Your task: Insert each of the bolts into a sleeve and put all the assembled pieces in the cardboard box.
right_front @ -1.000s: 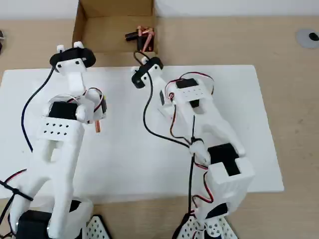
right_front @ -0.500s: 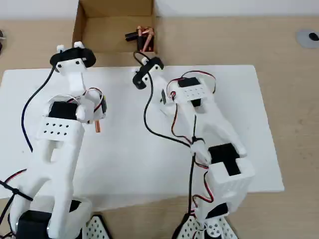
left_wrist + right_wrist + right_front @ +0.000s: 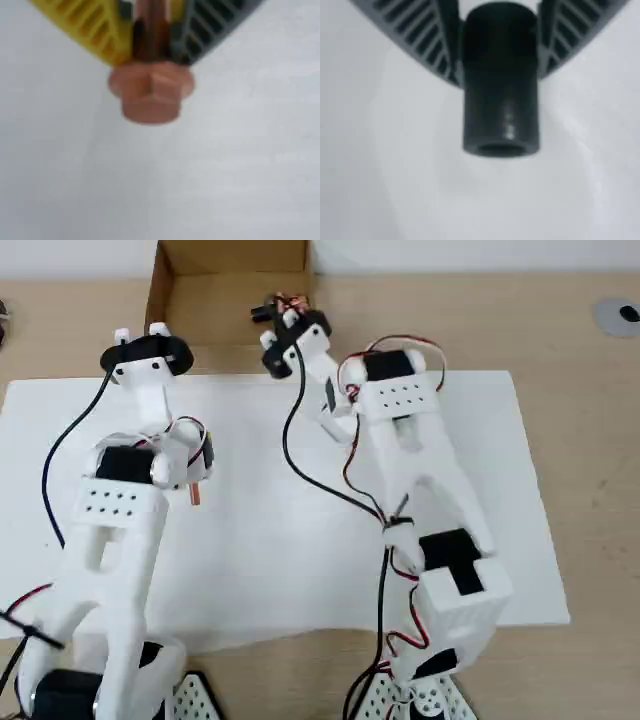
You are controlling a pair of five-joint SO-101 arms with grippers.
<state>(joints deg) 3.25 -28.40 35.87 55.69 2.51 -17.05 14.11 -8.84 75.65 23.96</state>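
- Left fingers point(image 3: 107, 35) clamp a copper bolt point(image 3: 150, 95) by its shank — mid-left in the high view, above the white bench point(image 3: 480, 540).
- Right fingers point(image 3: 420, 45) grip a black sleeve point(image 3: 501, 100); the cardboard box point(image 3: 160, 300) sits top left.
- Risk: misaligned mating could jam the bolt or knock either part loose.

Light on my high view is bright and even, seemingly from overhead, and the white sheet point(image 3: 260, 560) carries hardly any shadow and no glare. Up close, the bolt point(image 3: 150, 100) is softly lit, while the sleeve point(image 3: 501, 90) shows one small glint with faint shading around it.
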